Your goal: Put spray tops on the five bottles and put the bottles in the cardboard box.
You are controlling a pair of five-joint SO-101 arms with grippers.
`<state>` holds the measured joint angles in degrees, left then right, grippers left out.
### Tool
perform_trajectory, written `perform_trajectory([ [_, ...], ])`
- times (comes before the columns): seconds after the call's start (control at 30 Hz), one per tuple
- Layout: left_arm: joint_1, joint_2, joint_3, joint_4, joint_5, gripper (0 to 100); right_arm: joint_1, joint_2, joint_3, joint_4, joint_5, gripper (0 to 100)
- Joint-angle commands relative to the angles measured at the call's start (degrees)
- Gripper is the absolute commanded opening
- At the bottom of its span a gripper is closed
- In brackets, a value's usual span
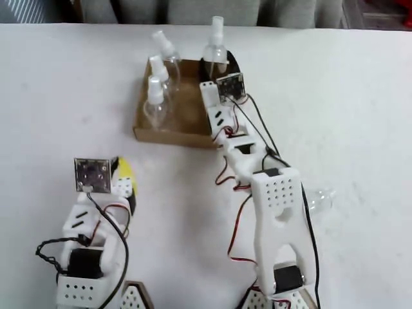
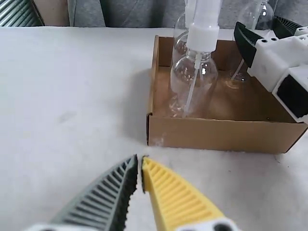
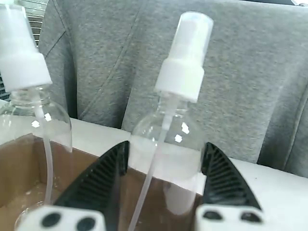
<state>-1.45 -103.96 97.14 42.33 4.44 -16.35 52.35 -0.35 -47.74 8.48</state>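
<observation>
The cardboard box [image 1: 187, 112] [image 2: 216, 132] stands at the table's far middle. Four clear bottles with white spray tops stand upright in it. My right gripper [image 1: 217, 63] [image 3: 166, 149] [image 2: 264, 31] has its black fingers [image 3: 103, 178] against both sides of the bottle in the far right corner [image 1: 215, 42] [image 3: 166, 134]. The other three bottles [image 1: 158, 103] [image 1: 166, 55] stand along the box's left side, the nearest one [image 2: 192, 77] facing the left wrist view. My left gripper [image 1: 123, 174] [image 2: 140, 166] rests shut and empty on the table, short of the box.
Another clear bottle [image 1: 320, 201] lies on its side on the table to the right, partly hidden behind the right arm [image 1: 277, 199]. The table's far edge runs just behind the box. Bare white table [image 1: 71, 90] lies left of the box.
</observation>
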Motion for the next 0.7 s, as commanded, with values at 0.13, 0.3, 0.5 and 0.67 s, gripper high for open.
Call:
perform_trajectory([
  [0.13,-0.66,-0.75,-0.18,-1.76,-0.62,2,0.48,-0.57,-1.58,1.01,0.44,10.4],
  [0.3,-0.66,-0.75,-0.18,-1.76,-0.62,2,1.36,-0.66,-1.85,0.75,0.44,1.5],
  [0.5,-0.66,-0.75,-0.18,-1.76,-0.62,2,2.68,-0.75,-1.49,-4.70,0.35,1.7],
  [0.67,-0.66,-0.75,-0.18,-1.76,-0.62,2,3.74,-0.84,-1.41,-8.31,0.35,1.5],
])
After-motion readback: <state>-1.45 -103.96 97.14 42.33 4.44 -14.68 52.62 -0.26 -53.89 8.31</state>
